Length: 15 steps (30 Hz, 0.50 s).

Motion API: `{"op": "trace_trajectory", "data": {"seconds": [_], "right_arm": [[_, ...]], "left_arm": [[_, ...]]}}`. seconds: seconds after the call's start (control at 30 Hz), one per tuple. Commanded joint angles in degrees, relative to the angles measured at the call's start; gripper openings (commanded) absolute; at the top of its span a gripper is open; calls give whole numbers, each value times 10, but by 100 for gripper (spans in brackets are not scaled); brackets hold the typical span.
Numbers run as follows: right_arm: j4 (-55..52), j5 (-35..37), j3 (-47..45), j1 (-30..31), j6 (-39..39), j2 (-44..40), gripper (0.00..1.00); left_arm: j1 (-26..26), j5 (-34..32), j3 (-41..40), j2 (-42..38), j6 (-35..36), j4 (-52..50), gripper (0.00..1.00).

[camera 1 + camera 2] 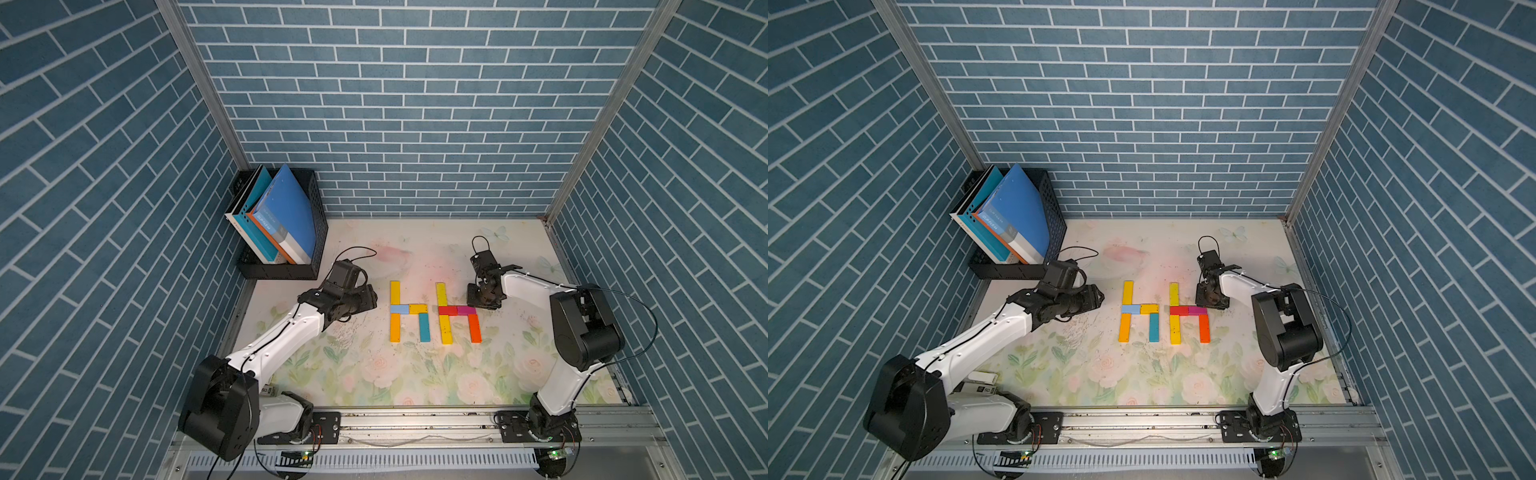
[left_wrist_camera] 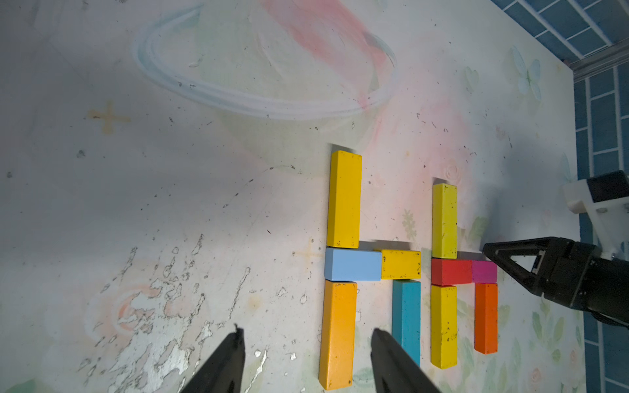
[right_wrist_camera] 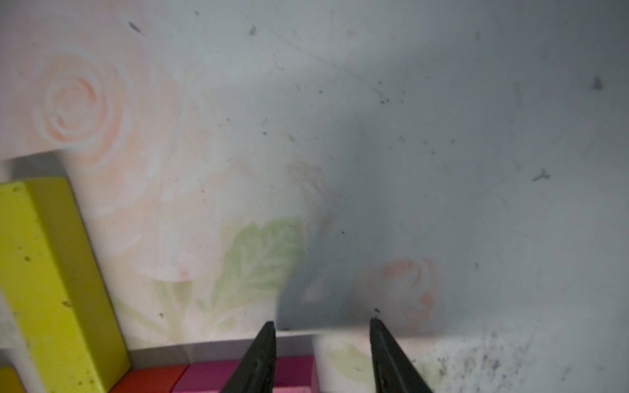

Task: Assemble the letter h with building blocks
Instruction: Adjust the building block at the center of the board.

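Building blocks lie flat on the floral mat in both top views as two h shapes side by side. One has a yellow block (image 1: 395,293), light blue (image 1: 399,308), short yellow (image 1: 418,308), amber (image 1: 395,327) and teal (image 1: 424,327). The other has yellow (image 1: 441,294), red (image 1: 448,310), magenta (image 1: 466,310), yellow (image 1: 446,329) and orange (image 1: 474,328). My left gripper (image 2: 308,335) is open and empty, left of the amber block (image 2: 337,333). My right gripper (image 3: 322,323) is open, low beside the magenta block's (image 3: 211,374) outer end, holding nothing.
A black rack (image 1: 286,270) with big blue books (image 1: 286,208) stands at the back left corner. Blue brick-pattern walls close in three sides. A metal rail (image 1: 415,424) carrying both arm bases runs along the front edge.
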Motion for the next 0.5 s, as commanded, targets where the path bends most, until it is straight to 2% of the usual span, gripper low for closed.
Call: {"op": "trace_trajectory", "data": {"seconds": [0.0, 0.13, 0.27, 0.47], "right_arm": [[-24, 0, 29, -1, -7, -2, 48], [-28, 2, 22, 0, 0, -32, 54], [-19, -24, -24, 2, 10, -91, 68], [-21, -42, -101, 32, 23, -151, 69]], "left_arm": [[-3, -10, 16, 0, 5, -11, 65], [-3, -11, 15, -3, 4, -12, 65], [-3, -9, 17, -3, 6, -14, 65], [-3, -6, 19, -6, 5, -12, 65]]}}
